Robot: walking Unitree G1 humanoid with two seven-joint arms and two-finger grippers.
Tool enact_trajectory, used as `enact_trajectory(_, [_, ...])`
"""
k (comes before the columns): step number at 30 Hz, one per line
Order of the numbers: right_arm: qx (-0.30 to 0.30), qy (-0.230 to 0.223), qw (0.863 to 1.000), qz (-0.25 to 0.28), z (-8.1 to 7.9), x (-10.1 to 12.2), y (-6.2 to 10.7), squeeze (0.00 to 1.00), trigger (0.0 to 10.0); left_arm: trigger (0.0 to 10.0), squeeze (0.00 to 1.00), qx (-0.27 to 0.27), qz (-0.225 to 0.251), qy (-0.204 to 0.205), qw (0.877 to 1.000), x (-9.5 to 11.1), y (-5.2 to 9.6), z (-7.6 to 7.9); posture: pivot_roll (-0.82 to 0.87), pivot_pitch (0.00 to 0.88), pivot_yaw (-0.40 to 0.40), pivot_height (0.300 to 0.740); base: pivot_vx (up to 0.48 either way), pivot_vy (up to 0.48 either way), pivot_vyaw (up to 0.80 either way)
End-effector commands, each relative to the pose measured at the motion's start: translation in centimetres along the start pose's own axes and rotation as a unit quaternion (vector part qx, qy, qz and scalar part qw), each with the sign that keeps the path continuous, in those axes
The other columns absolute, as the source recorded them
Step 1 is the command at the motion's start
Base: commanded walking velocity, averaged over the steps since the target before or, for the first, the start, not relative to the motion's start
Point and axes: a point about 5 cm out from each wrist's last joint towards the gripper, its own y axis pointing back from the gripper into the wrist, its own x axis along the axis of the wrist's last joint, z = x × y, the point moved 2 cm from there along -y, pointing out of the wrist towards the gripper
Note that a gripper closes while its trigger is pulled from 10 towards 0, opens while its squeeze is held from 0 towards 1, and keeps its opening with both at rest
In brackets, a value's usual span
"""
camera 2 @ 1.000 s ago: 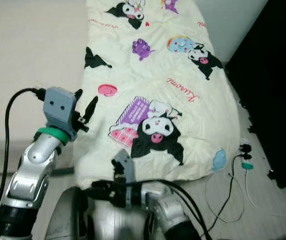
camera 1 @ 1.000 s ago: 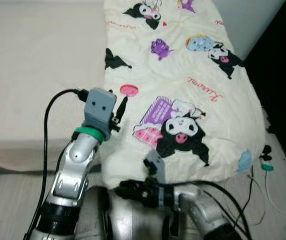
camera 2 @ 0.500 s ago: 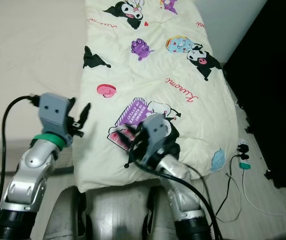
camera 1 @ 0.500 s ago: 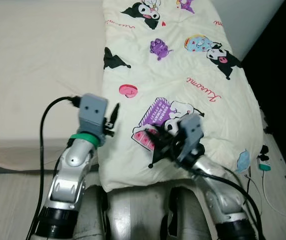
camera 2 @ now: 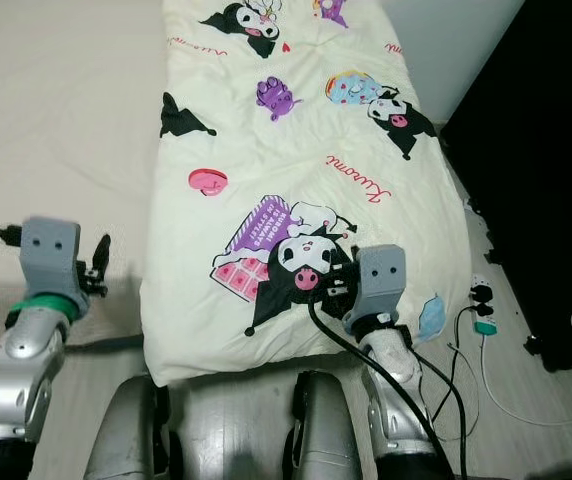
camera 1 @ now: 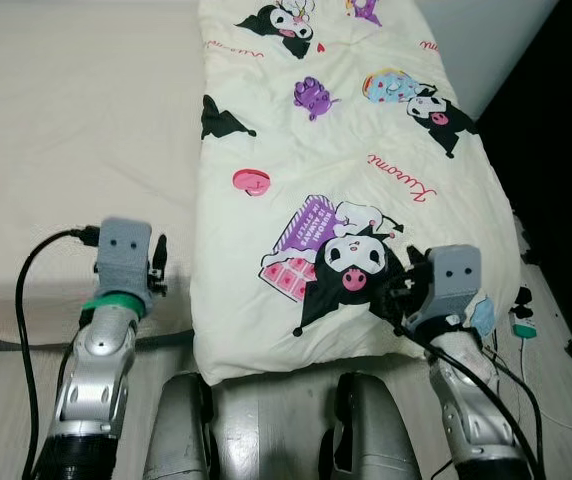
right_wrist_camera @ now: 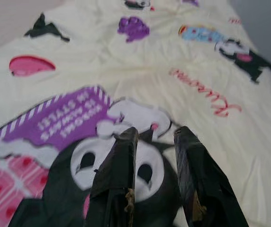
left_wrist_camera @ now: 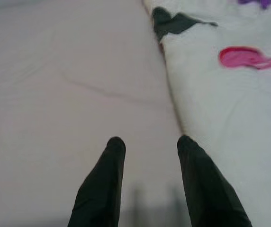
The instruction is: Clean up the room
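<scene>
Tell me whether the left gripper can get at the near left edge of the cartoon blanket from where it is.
Probably yes. The left gripper is open above the bare mattress, right beside the blanket edge, with nothing between them. A short sideways move should reach it.

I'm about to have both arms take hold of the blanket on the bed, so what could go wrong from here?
1. The left gripper hangs over the bare mattress beside the blanket edge; closing there would likely miss the cloth.
2. The right gripper, fingers open, sits low over the cartoon print; it may pinch only the top layer.
3. Cables lie on the floor by the robot's right side; stepping there could snag them.
</scene>
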Motion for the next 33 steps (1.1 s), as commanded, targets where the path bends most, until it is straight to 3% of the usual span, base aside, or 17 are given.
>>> enact_trajectory(1, [-0.024,0.005,1.0,-0.015,1.0,-0.9,0.4,0.0,10.0,10.0,0.0,-0.005,0.009,0.016,1.0,0.2,0.2,0.6,0.05,0.164,-0.035,0.605,0.0,0.0,0.0])
enact_trajectory(5, [-0.034,0.01,0.999,-0.011,1.4,-0.8,-0.2,0.0,10.0,10.0,0.0,-0.019,0.015,0.041,0.999,0.8,-0.2,2.0,0.05,0.154,-0.043,0.625,0.0,0.0,0.0])
enact_trajectory(18, [-0.04,0.016,0.999,-0.012,1.7,-1.5,-0.1,0.0,10.0,10.0,0.0,-0.049,0.02,0.051,0.997,1.2,-0.9,3.9,0.04,0.134,-0.043,0.68,0.0,0.0,0.0])
enact_trajectory(33, [-0.045,0.029,0.998,-0.044,2.4,-3.7,0.8,0.0,10.0,10.0,0.0,-0.076,-0.005,0.04,0.996,-0.7,-0.6,5.5,0.04,0.117,-0.045,0.74,0.0,0.0,0.0])
